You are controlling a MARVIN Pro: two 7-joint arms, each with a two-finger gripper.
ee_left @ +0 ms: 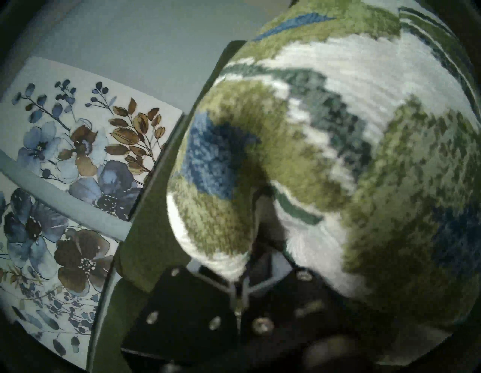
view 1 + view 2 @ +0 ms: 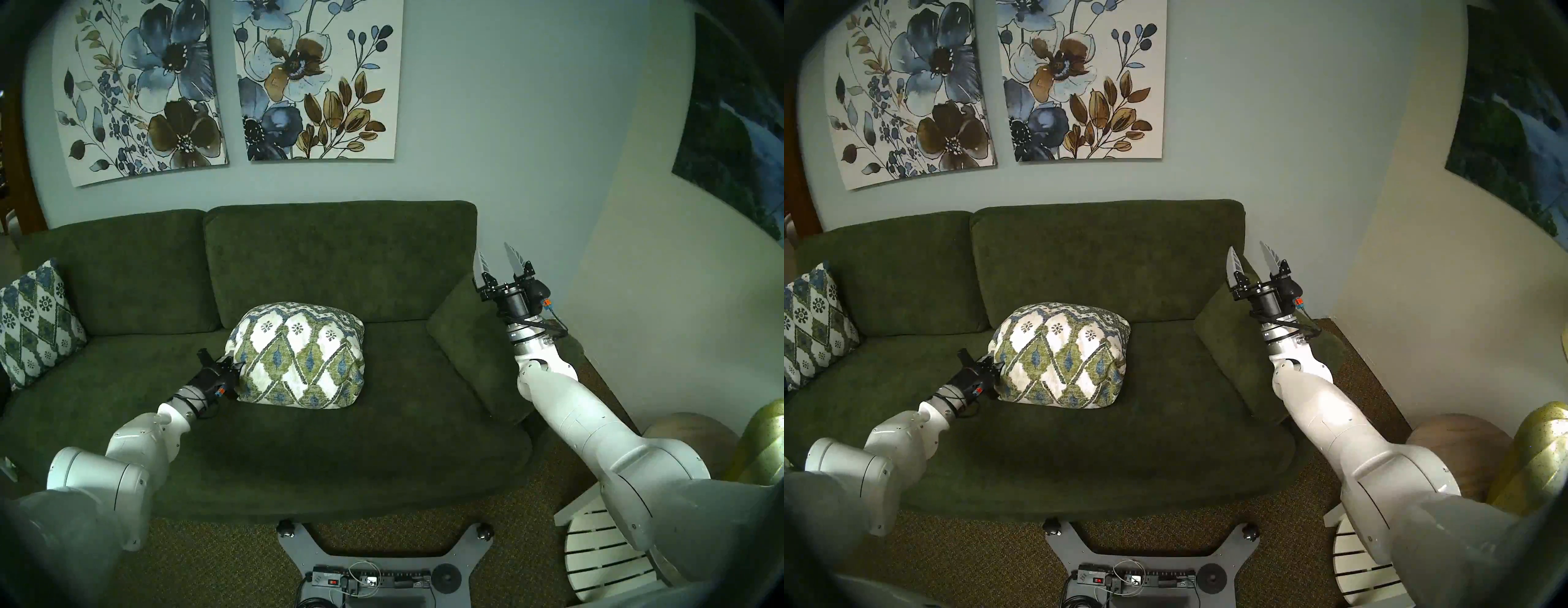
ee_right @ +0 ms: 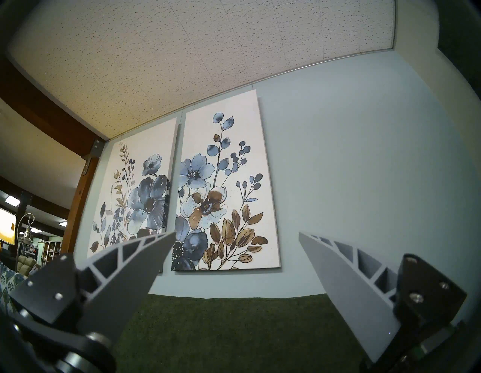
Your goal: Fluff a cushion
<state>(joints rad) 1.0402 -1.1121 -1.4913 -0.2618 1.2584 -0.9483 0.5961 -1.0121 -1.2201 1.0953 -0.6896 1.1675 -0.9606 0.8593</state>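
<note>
The cushion (image 2: 299, 356) (image 2: 1059, 356), plump and white with olive-green and blue diamonds, lies on the middle of the dark green sofa seat (image 2: 360, 433) (image 2: 1123, 437). My left gripper (image 2: 237, 370) (image 2: 998, 369) is shut on the cushion's left edge, its fingertips buried in the fabric. In the left wrist view the bunched cushion (image 1: 338, 130) fills the middle and right of the frame, pinched at the closed jaws. My right gripper (image 2: 495, 258) (image 2: 1247, 257) (image 3: 236, 235) is held high over the sofa's right arm, open and empty, pointing at the wall.
A smaller, darker patterned pillow (image 2: 36, 322) (image 2: 811, 322) leans at the sofa's left end. Two floral canvases (image 2: 316, 76) (image 3: 223, 192) hang above the sofa back. A white slatted chair (image 2: 602, 556) and a wooden ball (image 2: 1458, 450) stand at the right.
</note>
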